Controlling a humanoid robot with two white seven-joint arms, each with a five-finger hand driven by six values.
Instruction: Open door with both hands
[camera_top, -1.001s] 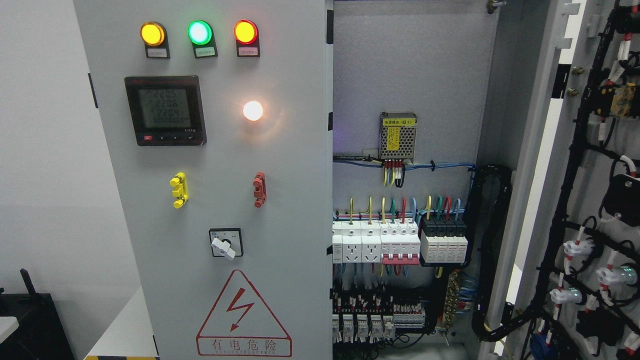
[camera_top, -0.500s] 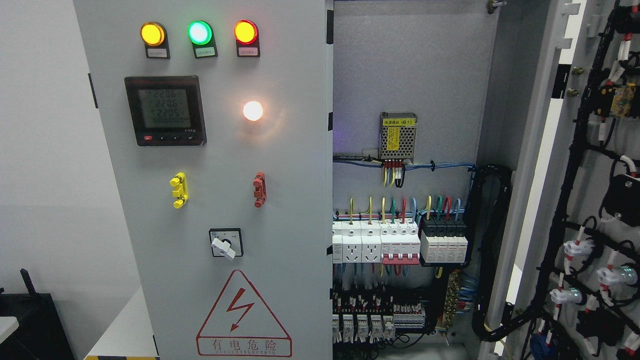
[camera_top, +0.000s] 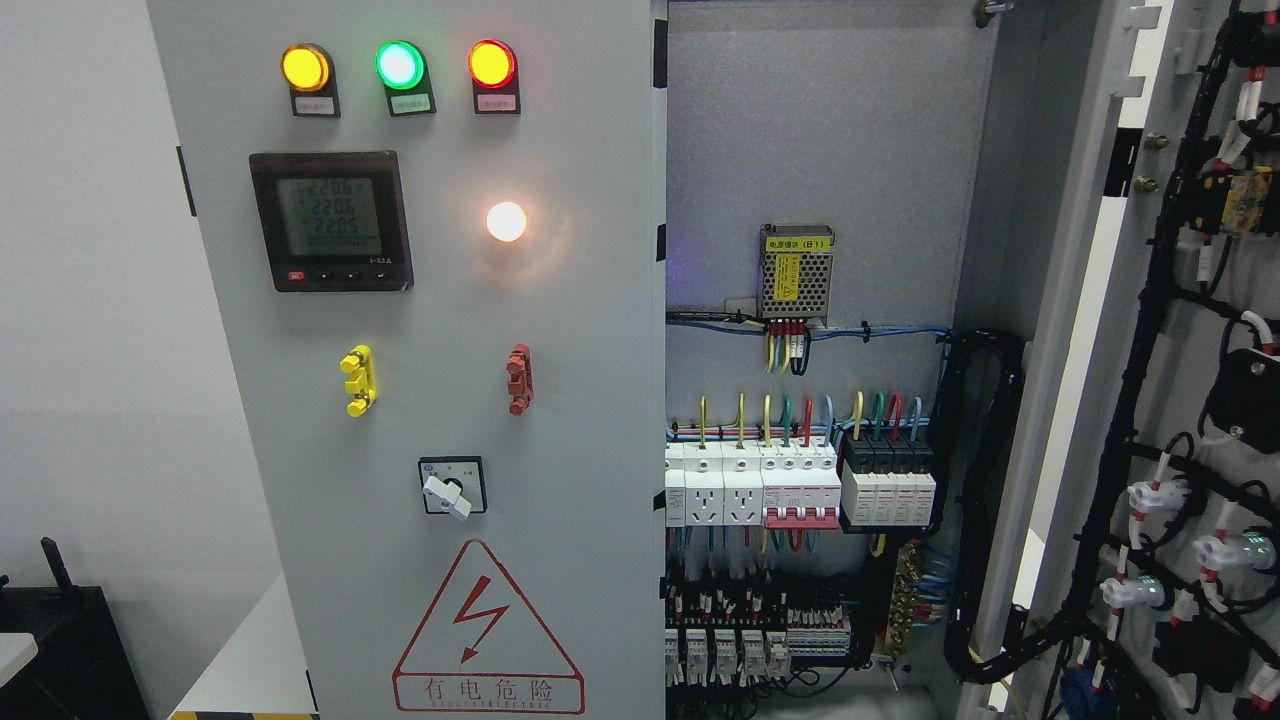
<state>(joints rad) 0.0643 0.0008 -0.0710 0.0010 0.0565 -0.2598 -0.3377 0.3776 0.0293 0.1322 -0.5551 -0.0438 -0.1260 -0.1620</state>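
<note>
A grey electrical cabinet fills the head view. Its left door (camera_top: 560, 330) stands shut and carries three lit indicator lamps (camera_top: 398, 65), a digital meter (camera_top: 331, 221), a glowing white lamp (camera_top: 506, 222), a yellow clip (camera_top: 358, 380), a red clip (camera_top: 519, 379), a rotary switch (camera_top: 451, 486) and a red lightning warning triangle (camera_top: 487, 630). The right door (camera_top: 1190, 330) is swung wide open at the picture's right, its inner side strung with black cable looms. Neither of my hands nor arms shows.
Inside the open half are a power supply with a yellow label (camera_top: 796, 272), a row of white breakers (camera_top: 752, 485), a black-topped module (camera_top: 886, 480) and coloured wiring. A dark box (camera_top: 70, 650) sits at the lower left by the white wall.
Only the digits on the meter flicker; the doors and everything else stay where they were.
</note>
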